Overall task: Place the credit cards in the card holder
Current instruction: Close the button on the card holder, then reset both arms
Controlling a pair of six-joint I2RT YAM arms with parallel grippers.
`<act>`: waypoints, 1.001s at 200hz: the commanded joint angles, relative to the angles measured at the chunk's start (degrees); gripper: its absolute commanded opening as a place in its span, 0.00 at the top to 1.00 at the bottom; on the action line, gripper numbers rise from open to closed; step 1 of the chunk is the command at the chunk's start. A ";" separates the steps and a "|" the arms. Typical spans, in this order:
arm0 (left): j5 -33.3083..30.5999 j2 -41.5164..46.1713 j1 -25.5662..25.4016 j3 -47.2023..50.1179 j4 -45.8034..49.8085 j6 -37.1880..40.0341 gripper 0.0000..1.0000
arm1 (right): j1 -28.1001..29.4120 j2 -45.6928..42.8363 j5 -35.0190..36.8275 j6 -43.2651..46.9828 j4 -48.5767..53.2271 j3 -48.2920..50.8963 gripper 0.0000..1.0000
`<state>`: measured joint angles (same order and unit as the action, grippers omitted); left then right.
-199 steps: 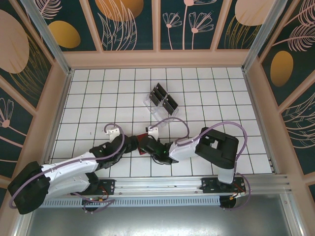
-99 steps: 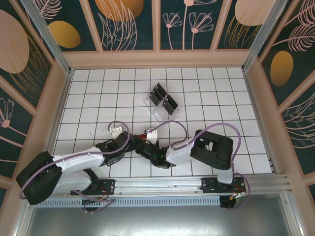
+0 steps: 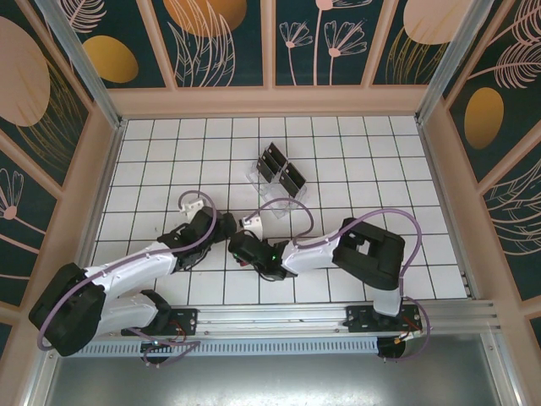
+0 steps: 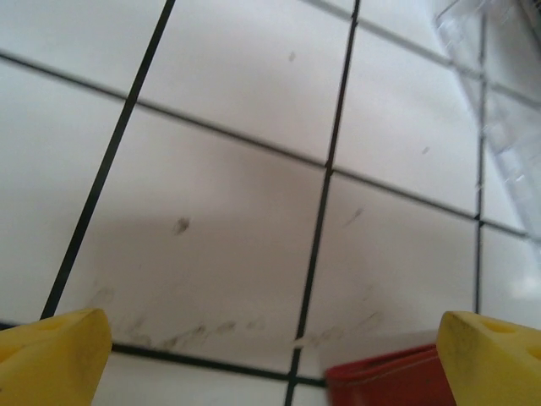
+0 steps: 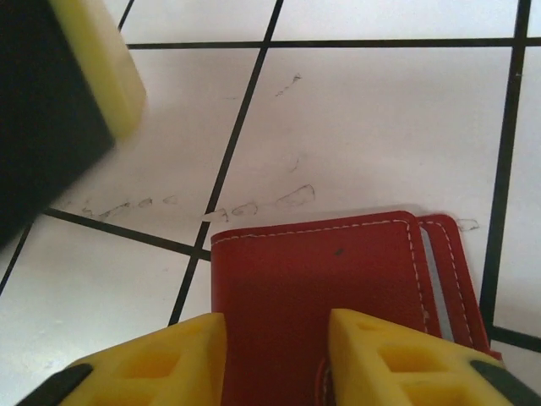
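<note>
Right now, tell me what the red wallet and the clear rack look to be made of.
Card holder: probably leather or faux leather, red with a smooth matte face and pale stitching along its edges. Rack: likely hard clear plastic with a glossy finish, since its walls are see-through.

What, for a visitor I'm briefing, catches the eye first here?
The red card holder lies flat on the white gridded table, just below the right hand, whose fingers stand apart. Farther back, mid-table, a clear rack holds dark credit cards.
</note>
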<state>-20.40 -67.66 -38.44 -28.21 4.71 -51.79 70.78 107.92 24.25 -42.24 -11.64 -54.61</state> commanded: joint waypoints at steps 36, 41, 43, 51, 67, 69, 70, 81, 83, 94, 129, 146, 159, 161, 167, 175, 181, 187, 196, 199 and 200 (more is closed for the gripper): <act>-1.60 1.77 8.70 -7.95 2.56 7.75 0.01 | -5.58 -6.48 -4.70 8.70 11.91 -5.42 0.46; -1.70 2.03 9.63 -8.69 2.79 8.38 0.01 | -6.13 -8.02 -4.57 9.03 12.20 -5.33 0.46; -1.82 2.12 10.03 -8.99 2.92 8.70 0.02 | -6.26 -8.77 -4.39 9.13 12.35 -5.27 0.45; -1.89 2.13 11.76 -10.37 3.26 9.85 0.01 | -7.11 -11.52 -4.04 9.57 12.72 -4.99 0.42; -2.15 1.46 14.49 -13.55 4.23 12.54 0.02 | -8.89 -17.35 -3.58 10.61 13.34 -4.05 0.38; -2.33 1.34 14.70 -13.98 4.29 12.93 0.02 | -9.19 -18.02 -3.48 10.67 13.38 -3.96 0.37; -2.48 1.28 14.83 -14.16 4.32 13.07 0.01 | -9.31 -18.32 -3.50 10.76 13.43 -3.90 0.37; -3.77 0.42 15.95 -16.32 4.52 15.00 0.01 | -11.00 -22.67 -3.11 11.40 14.14 -3.29 0.36; -3.94 0.25 16.11 -16.63 4.52 15.28 0.01 | -11.25 -23.37 -2.95 11.50 14.35 -3.17 0.36; -5.04 -0.63 17.15 -18.60 4.36 17.11 0.02 | -13.22 -27.29 -1.80 12.49 14.95 -2.45 0.32; -6.35 -2.62 21.46 -23.40 1.62 22.68 0.02 | -23.28 -38.92 -1.18 15.22 18.02 0.08 0.22; -6.45 -3.47 24.02 -24.78 -0.22 24.83 0.01 | -30.17 -42.88 -1.79 16.07 19.26 1.60 0.10; -7.39 -3.63 25.41 -24.07 -3.73 27.25 0.01 | -35.97 -44.84 -2.36 16.27 19.92 2.62 0.01; -7.64 -3.58 25.57 -23.82 -4.13 27.75 0.01 | -36.86 -45.02 -2.41 16.30 19.93 2.79 0.01; -8.31 -3.33 25.89 -22.68 -6.53 29.39 0.02 | -39.00 -45.60 -2.62 16.46 20.07 3.37 0.01; -9.67 -2.88 26.00 -20.93 -10.14 31.86 0.02 | -43.29 -45.85 -3.29 17.04 20.01 4.18 0.01; -10.49 -2.56 26.24 -19.64 -12.58 33.68 0.02 | -45.72 -45.80 -3.28 17.10 20.14 4.70 0.01; -11.14 -2.27 26.45 -18.40 -14.81 35.39 0.01 | -48.30 -45.75 -3.44 17.42 19.87 5.42 0.01; -11.92 -1.91 26.95 -16.68 -17.66 37.35 0.01 | -51.59 -45.52 -3.43 18.12 18.80 6.75 0.01; -11.94 -1.85 27.28 -16.01 -18.53 37.99 0.01 | -52.68 -45.47 -3.16 18.19 18.33 7.22 0.01; -11.94 -1.81 27.32 -15.83 -18.79 38.17 0.01 | -52.99 -45.41 -3.03 18.21 18.19 7.32 0.01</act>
<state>-28.69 -70.63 -12.29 -48.23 -3.60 -22.41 24.53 62.72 20.80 -26.41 6.15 -50.81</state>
